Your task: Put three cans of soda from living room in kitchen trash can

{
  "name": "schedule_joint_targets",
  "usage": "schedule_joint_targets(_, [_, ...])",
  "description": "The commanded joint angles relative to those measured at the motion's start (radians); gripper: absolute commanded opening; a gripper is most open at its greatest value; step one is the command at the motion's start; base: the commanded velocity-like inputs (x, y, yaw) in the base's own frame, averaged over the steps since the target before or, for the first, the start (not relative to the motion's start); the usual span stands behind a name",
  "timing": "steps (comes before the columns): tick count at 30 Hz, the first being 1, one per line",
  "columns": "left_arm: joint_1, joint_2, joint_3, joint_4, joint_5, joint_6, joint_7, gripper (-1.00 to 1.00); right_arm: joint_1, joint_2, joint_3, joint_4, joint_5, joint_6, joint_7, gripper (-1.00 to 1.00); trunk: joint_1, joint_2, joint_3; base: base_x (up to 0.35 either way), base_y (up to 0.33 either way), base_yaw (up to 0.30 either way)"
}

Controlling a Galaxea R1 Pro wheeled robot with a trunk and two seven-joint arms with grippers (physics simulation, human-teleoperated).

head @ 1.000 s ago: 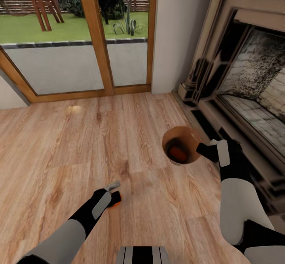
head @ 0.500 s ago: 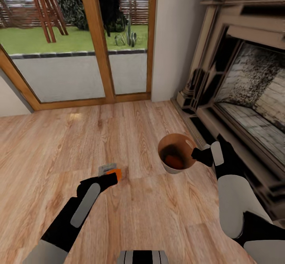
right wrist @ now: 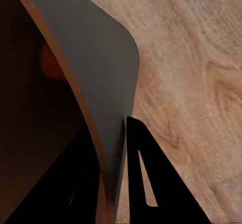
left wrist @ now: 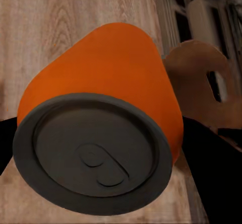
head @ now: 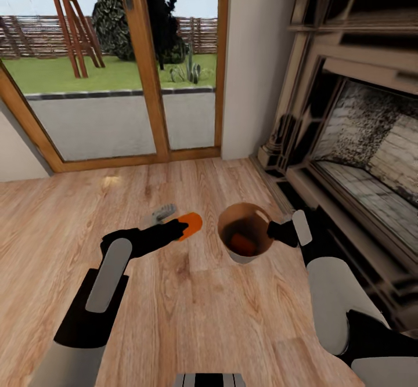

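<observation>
My left gripper (head: 180,228) is shut on an orange soda can (head: 188,224), held above the wood floor just left of the trash can (head: 251,216). Up close in the left wrist view, the orange can (left wrist: 108,83) shows its dark lid, with the trash can's rim (left wrist: 199,78) beyond it. My right gripper (head: 271,231) is shut on the trash can's rim, holding the bucket off the floor. Another orange can (head: 241,242) lies inside it. In the right wrist view, the fingers (right wrist: 143,178) pinch the grey wall (right wrist: 96,73). The dark blue can is hidden.
The brick fireplace (head: 360,137) with its stepped hearth stands close on the right. Wood-framed glass doors (head: 116,73) fill the far wall, with a garden outside. Warm wood floor (head: 191,317) stretches to the left and toward me.
My left arm has lifted the orange can from the floor and carried it right, up beside the trash can. The right arm has raised the bucket leftward. The head view has tilted up.
</observation>
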Motion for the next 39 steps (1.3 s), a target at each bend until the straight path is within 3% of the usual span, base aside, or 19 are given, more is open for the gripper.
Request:
schedule_joint_targets(1, [-0.004,-0.005,-0.011,0.0,-0.001,0.004,0.001,-1.0,0.001,0.014,0.005,0.004,-0.035,0.0,0.007,-1.0,0.0,0.0,0.004,0.0,0.0,0.0])
schedule_joint_targets(3, [-0.008,-0.011,-0.023,0.0,0.009,0.004,0.002,-1.0,0.003,0.043,0.016,0.02,-0.034,0.0,0.006,-1.0,-0.001,0.001,0.012,0.0,0.0,0.0])
schedule_joint_targets(6, [-0.01,-0.012,-0.03,0.0,0.013,0.005,0.003,-1.0,0.004,0.059,0.037,0.034,-0.034,0.0,0.006,-1.0,-0.003,0.001,0.023,0.0,0.0,0.0])
schedule_joint_targets(19, [-0.03,-0.027,-0.088,0.015,0.015,0.069,0.004,-1.0,0.004,0.089,0.067,0.085,-0.033,0.0,0.006,-1.0,-0.009,0.004,0.074,0.0,0.0,0.0])
schedule_joint_targets(23, [-0.056,-0.033,-0.129,0.075,0.014,0.089,0.005,-1.0,0.01,0.111,0.098,0.089,-0.034,0.0,0.007,-1.0,-0.01,0.005,0.089,0.0,0.0,0.0])
schedule_joint_targets(28, [-0.086,-0.05,-0.141,0.2,0.011,0.092,0.009,-1.0,0.013,0.114,0.107,0.09,-0.034,0.0,0.007,-1.0,-0.013,0.007,0.109,0.0,0.0,0.0])
schedule_joint_targets(29, [-0.091,-0.053,-0.142,0.225,0.01,0.092,0.009,1.0,0.013,0.114,0.108,0.09,-0.034,0.0,0.007,-1.0,-0.013,0.007,0.112,0.0,0.0,0.0])
schedule_joint_targets(32, [-0.097,-0.055,-0.143,0.273,0.008,0.09,0.01,1.0,0.013,0.114,0.109,0.09,-0.034,0.0,0.007,-1.0,-0.014,0.007,0.12,0.0,0.0,0.0])
schedule_joint_targets(36, [-0.098,-0.056,-0.143,0.267,0.01,0.085,0.002,1.0,0.013,0.114,0.109,0.09,-0.034,0.0,0.007,-1.0,-0.014,0.007,0.12,0.0,0.0,0.0])
schedule_joint_targets(39, [-0.075,-0.044,-0.137,0.145,0.009,0.073,0.003,1.0,0.014,0.114,0.109,0.09,-0.034,0.0,0.007,-1.0,-0.014,0.007,0.12,0.0,0.0,0.0])
